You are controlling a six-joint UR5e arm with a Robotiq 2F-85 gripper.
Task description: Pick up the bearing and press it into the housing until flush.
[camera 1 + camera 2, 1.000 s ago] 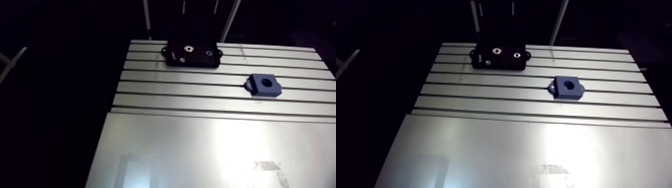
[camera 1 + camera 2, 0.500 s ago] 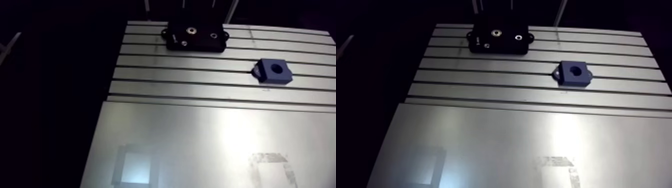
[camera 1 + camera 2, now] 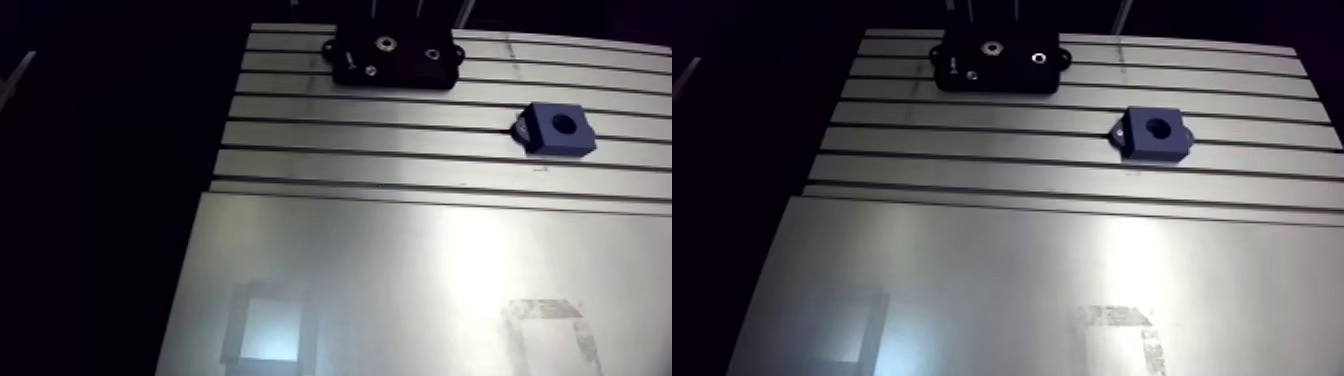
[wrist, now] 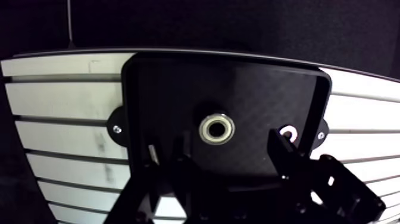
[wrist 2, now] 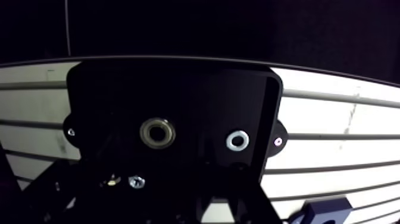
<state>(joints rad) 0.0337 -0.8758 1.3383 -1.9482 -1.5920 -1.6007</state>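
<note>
Since the earlier pictures my arm's camera has shifted: in the arm view the whole table [image 3: 330,165] sits differently in frame. The parts lie on the same ribs as before, so nothing on it has moved.

The table is slotted aluminium, with long, dully shining ribs and dark grooves between them. Nearer the camera it gives way to a smooth brushed sheet [image 3: 400,280] carrying pale reflections. At the far edge rests a matte black tray [image 3: 400,72], rectangular with rounded corners, a raised rim and small screwed ears at its sides.

The bearing [image 4: 216,128] sits in the middle of that tray. It is a small metal ring, pale on the outside with a dark bore. A smaller, whiter ring [image 5: 237,140] lies beside it, also in the tray (a washer or a screw seat, I cannot tell which).

The housing [image 3: 560,128] is a dark blue block with square edges, one round hole through its top face and a small foot at one side. It stands on the ribs well apart from the tray.

In the wrist view my gripper [image 4: 229,156] hangs over the tray. The fingers [image 4: 284,152] are spread wide and hold nothing. They are black against black, so their tips are hard to trace. The bearing shows just ahead of the gap between them, apparently untouched.
</note>
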